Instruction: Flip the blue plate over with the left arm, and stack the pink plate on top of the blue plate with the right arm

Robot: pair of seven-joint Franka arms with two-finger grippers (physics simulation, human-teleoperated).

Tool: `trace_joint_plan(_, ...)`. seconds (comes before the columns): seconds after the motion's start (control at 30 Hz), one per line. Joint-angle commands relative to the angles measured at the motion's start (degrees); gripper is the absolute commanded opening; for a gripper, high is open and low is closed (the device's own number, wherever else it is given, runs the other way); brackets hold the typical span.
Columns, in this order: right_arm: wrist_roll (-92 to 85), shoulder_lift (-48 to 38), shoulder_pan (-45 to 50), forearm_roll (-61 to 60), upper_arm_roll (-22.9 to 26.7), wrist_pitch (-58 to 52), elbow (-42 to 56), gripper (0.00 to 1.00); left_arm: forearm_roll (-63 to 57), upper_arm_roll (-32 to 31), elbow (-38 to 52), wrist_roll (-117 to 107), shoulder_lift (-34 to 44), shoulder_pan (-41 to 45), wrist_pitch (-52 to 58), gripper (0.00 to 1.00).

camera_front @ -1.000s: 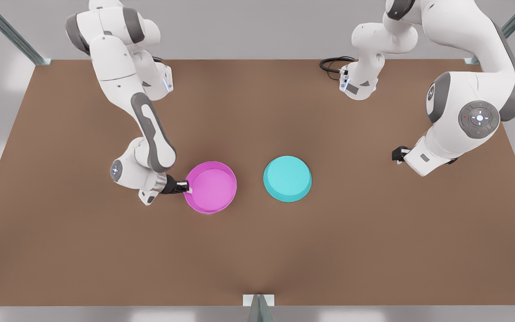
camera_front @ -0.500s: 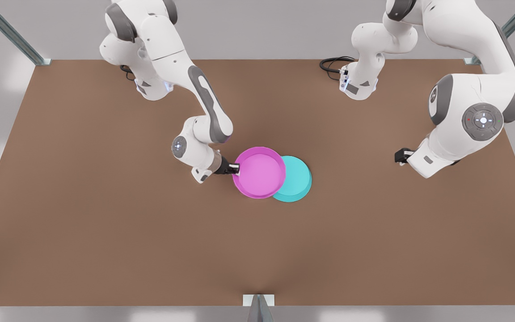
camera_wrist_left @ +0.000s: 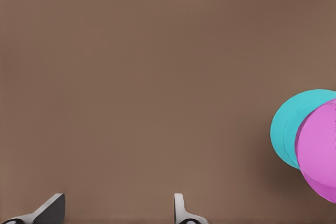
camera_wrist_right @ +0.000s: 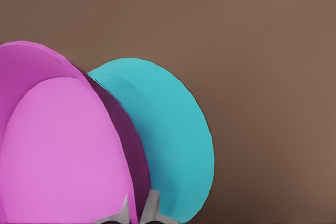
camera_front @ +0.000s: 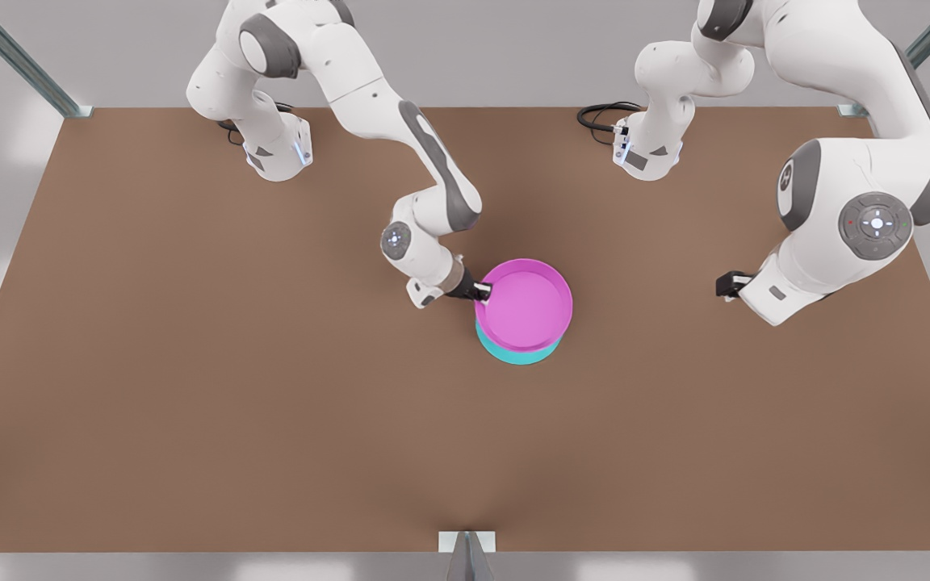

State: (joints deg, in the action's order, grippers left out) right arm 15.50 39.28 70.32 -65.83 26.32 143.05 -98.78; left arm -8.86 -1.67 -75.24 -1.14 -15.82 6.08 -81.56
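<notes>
The pink plate (camera_front: 525,307) hangs rim up over the blue plate (camera_front: 517,355), covering most of it. My right gripper (camera_front: 481,292) is shut on the pink plate's rim on the side toward the front view's left. In the right wrist view its fingertips (camera_wrist_right: 149,205) pinch the pink plate's wall (camera_wrist_right: 63,150), with the blue plate (camera_wrist_right: 168,129) just beyond, flat underside up on the table. My left gripper (camera_front: 725,284) waits open at the front view's right, well apart from the plates. Its fingers (camera_wrist_left: 52,208) stand wide over bare table, and the blue plate (camera_wrist_left: 286,129) and the pink plate (camera_wrist_left: 320,150) lie far off.
The brown table (camera_front: 190,403) stretches wide around the plates. A black cable loop (camera_front: 598,119) lies at the back by one arm base. Metal posts stand at the back corners and a bracket (camera_front: 467,542) sits at the front edge.
My right gripper carried the pink plate from the front view's left across to above the blue plate. The left arm barely shifted.
</notes>
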Motion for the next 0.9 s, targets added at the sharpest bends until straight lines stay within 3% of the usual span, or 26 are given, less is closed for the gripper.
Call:
trace_joint_plan(0.0,0.58,0.01,-0.01,0.70,-0.04,-0.14,-0.01,0.38,0.07,0.00,0.01,0.00,0.00,-0.02,0.00,1.00)
trace_joint_plan(0.03,0.50,0.01,-0.01,0.79,-0.04,-0.14,-0.01,0.56,-0.02,0.00,0.01,0.00,0.00,-0.02,0.00,1.00)
trace_joint_plan(0.07,0.23,0.01,-0.01,0.96,-0.04,-0.05,-0.10,0.84,-0.02,0.00,0.01,0.00,0.00,-0.02,0.00,1.00)
trace_joint_plan(0.13,-0.21,-0.08,-0.10,0.97,-0.04,-0.05,-0.19,0.96,-0.02,0.00,0.01,0.00,0.00,-0.02,-0.09,1.00)
trace_joint_plan(0.27,-1.78,-1.22,-0.01,1.58,1.63,-0.23,-0.72,0.97,-0.02,0.00,0.01,0.00,0.00,-0.02,-0.09,1.00)
trace_joint_plan(0.37,-7.67,-10.79,-0.80,1.84,3.83,-0.84,-7.22,1.00,-0.02,0.00,0.01,0.00,0.00,-0.02,0.00,1.00)
trace_joint_plan(0.4,-10.22,-15.54,-3.96,6.14,4.44,-1.37,-9.85,1.00,-0.02,0.00,0.01,0.00,0.00,-0.02,0.00,1.00)
trace_joint_plan(0.47,-10.23,-22.66,-13.09,29.68,4.36,-14.98,-8.90,1.00,-0.02,0.00,0.01,0.00,0.00,-0.02,0.00,1.00)
trace_joint_plan(0.53,-11.54,-27.50,-26.71,56.49,-3.80,-25.01,-5.55,1.00,0.07,0.00,0.10,0.09,0.09,-0.02,0.09,1.00)
trace_joint_plan(0.57,-11.63,-30.39,-39.53,67.13,-14.35,-28.52,-5.20,1.00,0.33,0.00,0.10,0.18,0.09,-0.02,0.18,1.00)
trace_joint_plan(0.6,-11.72,-31.81,-49.48,71.63,-20.25,-33.08,-2.13,1.00,0.42,0.00,0.19,0.09,0.18,-0.02,0.09,1.00)
trace_joint_plan(0.67,-15.84,-31.81,-61.61,71.01,-22.45,-40.74,3.58,1.00,0.86,-0.09,0.27,0.09,0.27,-0.02,0.00,1.00)
trace_joint_plan(0.87,-17.52,-31.37,-64.34,70.49,-22.36,-45.23,5.88,1.00,0.77,-0.09,0.63,0.09,0.18,-0.02,0.00,1.00)
